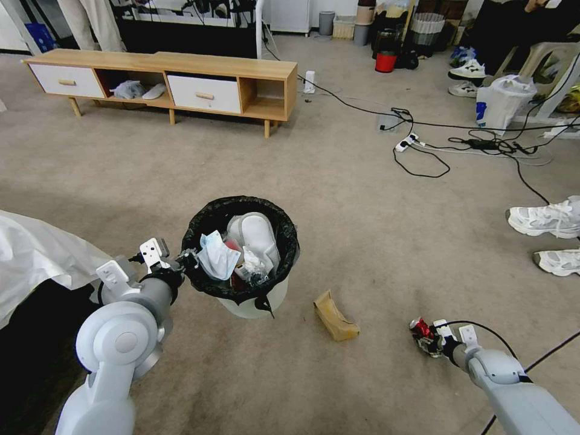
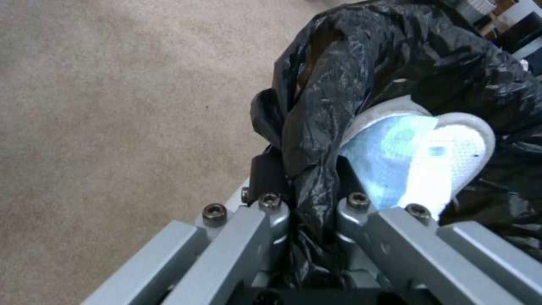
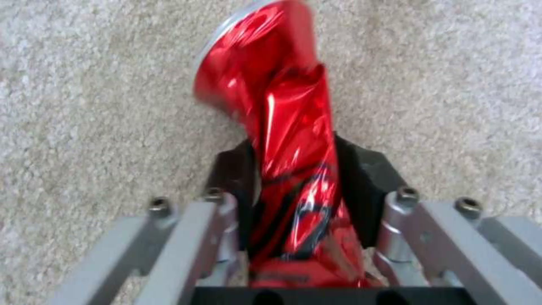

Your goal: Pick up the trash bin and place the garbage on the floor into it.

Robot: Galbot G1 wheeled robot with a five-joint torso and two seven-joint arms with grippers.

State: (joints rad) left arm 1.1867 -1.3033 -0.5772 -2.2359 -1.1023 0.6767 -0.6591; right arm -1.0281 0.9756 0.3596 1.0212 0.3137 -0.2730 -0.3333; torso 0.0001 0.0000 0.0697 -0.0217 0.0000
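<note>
The bin is already picked up: the left gripper is clamped on its bag-lined rim at the near left, and the left wrist view shows the black liner pinched between the closed jaws. Whether the bin hangs clear of the carpet or rests on it cannot be told.

Much of the garbage is already inside. A blue mask drapes at the rim, with white tissue, something red and a pale rounded item beside it.

The right gripper is low at the near right, closed on the crushed red can; the right wrist view shows the can squeezed between the jaws just over the carpet. That piece is grasped but not yet in the bin, which sits well to its left.

Still on the floor is the brown cardboard, lying between bin and can. By my judgement the task is mostly done: the can must go in, then the cardboard. No other litter is visible nearby.
</note>
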